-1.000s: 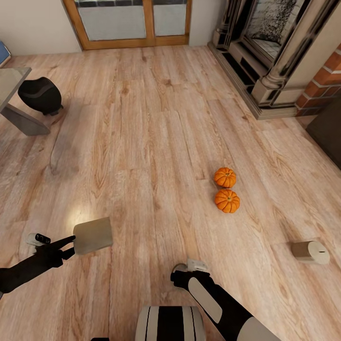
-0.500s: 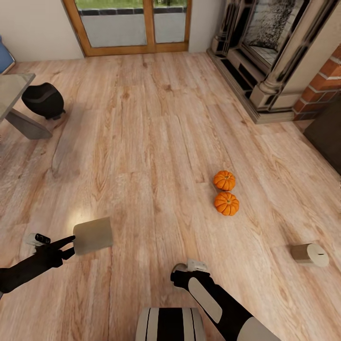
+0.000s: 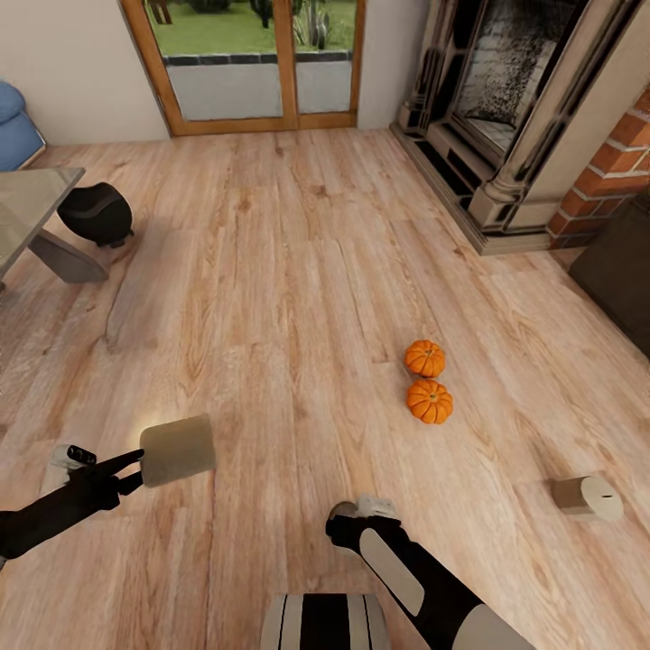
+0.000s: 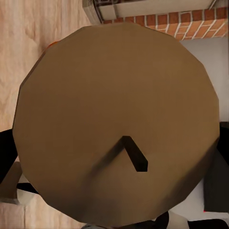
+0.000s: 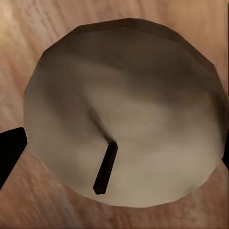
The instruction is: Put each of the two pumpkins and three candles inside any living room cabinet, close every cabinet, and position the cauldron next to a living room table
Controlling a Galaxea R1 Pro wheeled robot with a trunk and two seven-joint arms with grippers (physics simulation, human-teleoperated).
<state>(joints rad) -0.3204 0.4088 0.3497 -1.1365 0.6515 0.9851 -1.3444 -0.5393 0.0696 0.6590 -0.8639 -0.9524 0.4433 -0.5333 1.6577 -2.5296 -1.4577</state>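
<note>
My left gripper (image 3: 134, 469) is shut on a beige candle (image 3: 177, 450), held level above the floor; its flat end with the dark wick (image 4: 114, 119) faces the left wrist camera. My right gripper (image 3: 361, 516) is shut on a second candle (image 5: 124, 109), whose pale end (image 3: 368, 506) peeks out low in the head view. A third candle (image 3: 588, 497) lies on its side on the floor at the right. Two orange pumpkins (image 3: 424, 357) (image 3: 430, 401) sit together mid-floor. The black cauldron (image 3: 97, 214) stands beside the table (image 3: 27, 217) at the left. The dark cabinet (image 3: 625, 266) shows at the right edge.
A stone fireplace (image 3: 506, 117) with a brick wall (image 3: 614, 171) fills the far right. Glass patio doors (image 3: 253, 63) close the far wall. A blue seat (image 3: 16, 126) sits behind the table. Open wooden floor (image 3: 289, 289) lies between me and the pumpkins.
The whole head view has shifted, showing more of the doors and garden and the floor things lower: the camera moved. Both arms and their candles hold the same pose.
</note>
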